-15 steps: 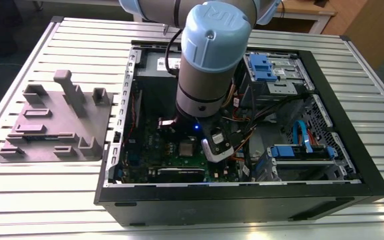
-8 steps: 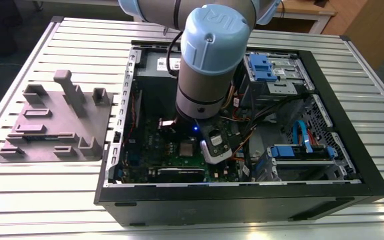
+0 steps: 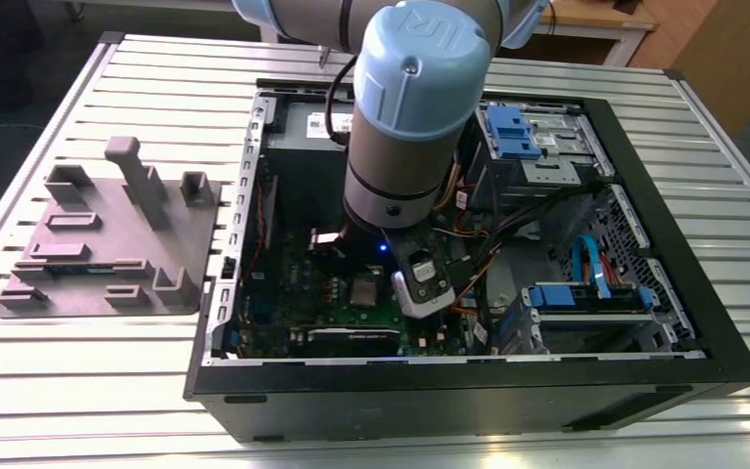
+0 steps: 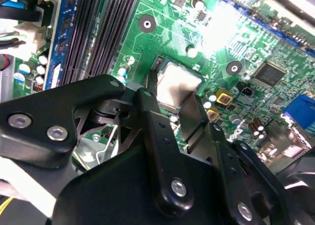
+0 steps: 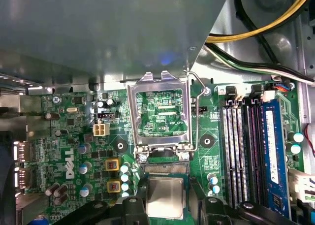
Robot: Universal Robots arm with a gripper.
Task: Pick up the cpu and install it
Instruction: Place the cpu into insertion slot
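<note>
**Jaws closing on the cpu, just over the open socket**

The jaws are drawn in to the chip's width and are closing on the cpu (image 5: 165, 198) at two opposite edges. In the second wrist view one black finger (image 4: 150, 119) lies against one edge of the silver-grey top, and a grey pad covers the opposite corner. The chip lies flat, metal face up.

Directly beneath it is the socket (image 5: 165, 168), with a thin strip of its contacts showing past the chip's edge. From that, the cpu appears to rest on the socket and not seated in it. Next to the socket, the square metal frame (image 5: 160, 112) is swung open, and the board's green shows through its window.

The green motherboard (image 5: 64, 151) spreads around them, with the long memory slots (image 5: 236, 151) off to one side. Yellow and black cables (image 5: 266, 18) run past the board's corner.

In the exterior view the arm (image 3: 408, 117) reaches straight down into the open computer case (image 3: 479, 391). The case lies on a slatted metal surface (image 3: 62, 410). To the exterior view's left, well apart from the case, the grey holder tray (image 3: 102, 244) with its upright posts stands on the same surface.
</note>
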